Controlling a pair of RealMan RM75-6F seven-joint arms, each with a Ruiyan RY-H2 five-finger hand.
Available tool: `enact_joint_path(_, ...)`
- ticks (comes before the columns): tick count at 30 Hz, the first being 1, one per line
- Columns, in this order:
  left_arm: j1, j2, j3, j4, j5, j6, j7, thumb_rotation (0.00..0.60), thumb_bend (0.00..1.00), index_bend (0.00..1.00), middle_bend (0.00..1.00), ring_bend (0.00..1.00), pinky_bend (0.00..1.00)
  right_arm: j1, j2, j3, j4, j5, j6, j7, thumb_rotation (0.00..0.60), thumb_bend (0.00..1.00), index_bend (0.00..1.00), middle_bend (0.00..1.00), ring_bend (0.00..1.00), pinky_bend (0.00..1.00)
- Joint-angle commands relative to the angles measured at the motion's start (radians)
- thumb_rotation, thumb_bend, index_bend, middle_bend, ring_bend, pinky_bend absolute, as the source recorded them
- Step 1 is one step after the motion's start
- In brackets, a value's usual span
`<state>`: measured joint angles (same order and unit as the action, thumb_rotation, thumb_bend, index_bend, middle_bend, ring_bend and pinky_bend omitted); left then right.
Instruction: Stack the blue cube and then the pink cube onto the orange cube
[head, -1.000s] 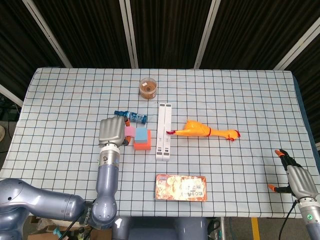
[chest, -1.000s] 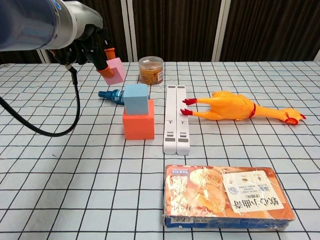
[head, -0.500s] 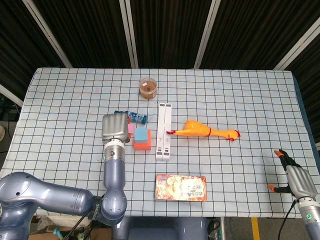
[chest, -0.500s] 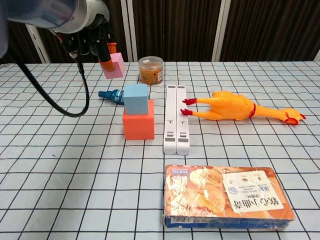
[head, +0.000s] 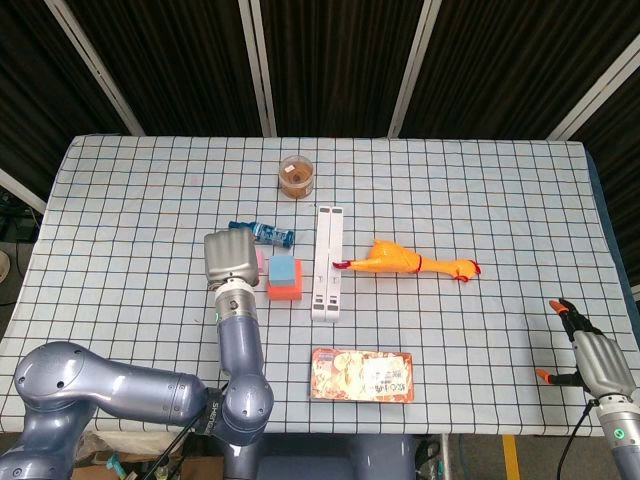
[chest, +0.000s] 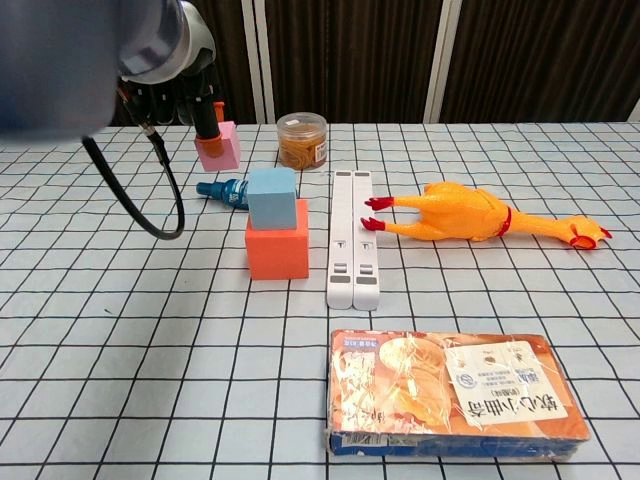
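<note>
I observe the table (head: 120, 190) under a checked cloth, and I take the orange cube (chest: 277, 250) as my reference. Nearest the camera and to its right lies the wrapped snack box (chest: 452, 393). The white double bar (chest: 351, 236) lies just right of the orange cube, with the rubber chicken (chest: 470, 214) further right. My left robot hand (head: 230, 259) holds the pink cube (chest: 218, 147) off the table, behind and left of the orange cube. My right robot hand (head: 592, 356), well to its right, holds nothing, fingers apart. The blue cube (chest: 273, 196) sits on the orange cube. The jar (chest: 302, 141) stands behind it.
</note>
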<state>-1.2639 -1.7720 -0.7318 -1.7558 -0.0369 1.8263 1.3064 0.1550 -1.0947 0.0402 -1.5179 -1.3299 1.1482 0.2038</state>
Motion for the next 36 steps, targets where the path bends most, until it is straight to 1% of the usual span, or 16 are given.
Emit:
enact_joint_path(1, -0.012, -0.023, -0.009, 0.030, -0.012, -0.009, -0.011, 0.600, 0.42, 0.48, 0.95, 0.77, 0.78, 0.003, -0.003, -0.001, 0.002, 0.000, -0.006, -0.003, 0.600, 0.04, 0.07, 0.05, 0.15, 0.25)
enact_joint_path(9, -0.035, -0.046, -0.011, 0.071, -0.006, -0.024, -0.013, 0.600, 0.42, 0.49, 0.95, 0.77, 0.78, 0.002, -0.002, 0.001, 0.006, 0.004, -0.005, 0.002, 0.600, 0.04, 0.07, 0.05, 0.15, 0.25)
enact_joint_path(17, -0.056, -0.057, -0.022, 0.076, -0.011, -0.005, 0.003, 0.600, 0.42, 0.49, 0.95, 0.77, 0.78, 0.002, -0.001, 0.000, 0.007, 0.001, -0.007, 0.006, 0.600, 0.04, 0.07, 0.05, 0.15, 0.25)
enact_joint_path(23, -0.058, -0.067, -0.018, 0.087, -0.003, -0.010, -0.004, 0.600, 0.42, 0.49, 0.95, 0.77, 0.78, 0.001, 0.001, 0.000, 0.006, 0.001, -0.004, 0.011, 0.600, 0.04, 0.07, 0.05, 0.15, 0.25)
enact_joint_path(30, -0.046, -0.075, 0.006, 0.107, 0.039, -0.049, -0.039, 0.600, 0.42, 0.48, 0.95, 0.77, 0.78, 0.001, -0.001, 0.000, 0.010, 0.000, -0.006, 0.014, 0.600, 0.04, 0.07, 0.05, 0.15, 0.25)
enact_joint_path(36, -0.042, -0.080, 0.009, 0.120, 0.040, -0.064, -0.038, 0.600, 0.42, 0.48, 0.95, 0.77, 0.78, 0.000, 0.000, 0.001, 0.011, 0.001, -0.004, 0.017, 0.600, 0.04, 0.07, 0.05, 0.15, 0.25)
